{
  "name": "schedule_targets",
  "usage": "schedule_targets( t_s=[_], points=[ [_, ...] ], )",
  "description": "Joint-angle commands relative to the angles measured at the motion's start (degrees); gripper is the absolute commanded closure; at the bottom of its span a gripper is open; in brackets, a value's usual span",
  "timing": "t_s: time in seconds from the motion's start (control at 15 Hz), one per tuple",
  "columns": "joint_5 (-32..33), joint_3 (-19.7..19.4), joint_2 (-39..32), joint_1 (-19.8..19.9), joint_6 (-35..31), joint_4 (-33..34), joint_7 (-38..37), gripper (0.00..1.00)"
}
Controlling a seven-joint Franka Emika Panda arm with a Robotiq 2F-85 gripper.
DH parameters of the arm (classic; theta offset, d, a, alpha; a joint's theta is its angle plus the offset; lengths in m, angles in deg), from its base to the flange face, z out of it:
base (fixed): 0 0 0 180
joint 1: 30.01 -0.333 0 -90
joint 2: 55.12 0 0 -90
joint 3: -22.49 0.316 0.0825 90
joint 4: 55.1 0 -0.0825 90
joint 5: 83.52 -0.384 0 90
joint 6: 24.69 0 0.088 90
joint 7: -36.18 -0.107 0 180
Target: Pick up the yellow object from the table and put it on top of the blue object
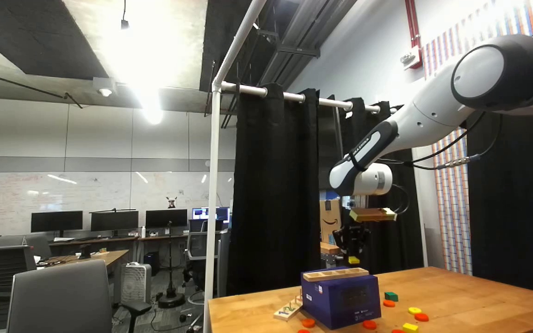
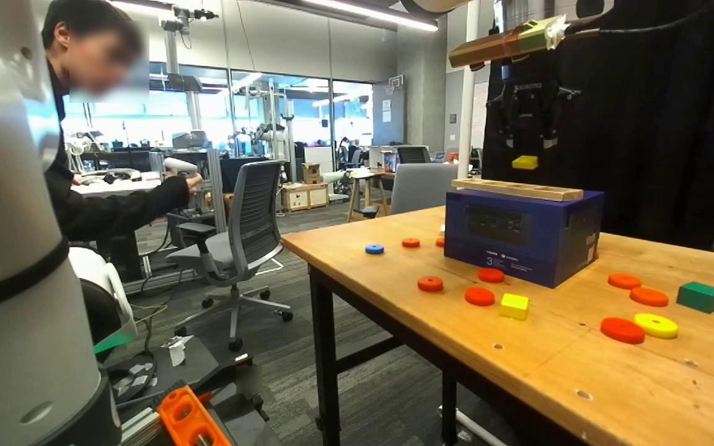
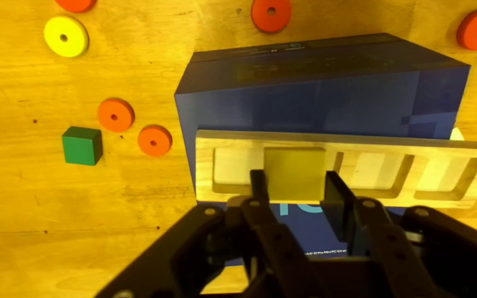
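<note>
That claw (image 3: 295, 181) pinches a squarish yellow block (image 2: 525, 162) above the dark-blue rectangular box (image 2: 499, 224); dropped off-line, it might land crooked across the slotted pale-wood tray (image 3: 204, 165) on top.

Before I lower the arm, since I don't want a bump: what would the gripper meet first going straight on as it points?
Likely the wooden tray on the blue box, touched first by the yellow block in the gripper; the exact spot is unclear.
</note>
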Motion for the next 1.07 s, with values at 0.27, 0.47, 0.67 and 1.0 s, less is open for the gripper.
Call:
schedule_targets(
  t_s=[0.27,0.47,0.67,1.0],
  points=[
    [-1.11,-1.10,-3.92,1.19,1.68,4.92,1.78,0.83],
    [-1.21,-1.28,-4.84,1.68,1.79,5.63,1.93,0.83],
    [-1.26,-1.32,-5.82,2.09,1.96,6.43,2.21,0.83],
    [-1.24,-1.10,-7.03,2.12,2.47,7.90,2.31,0.83]
  ],
)
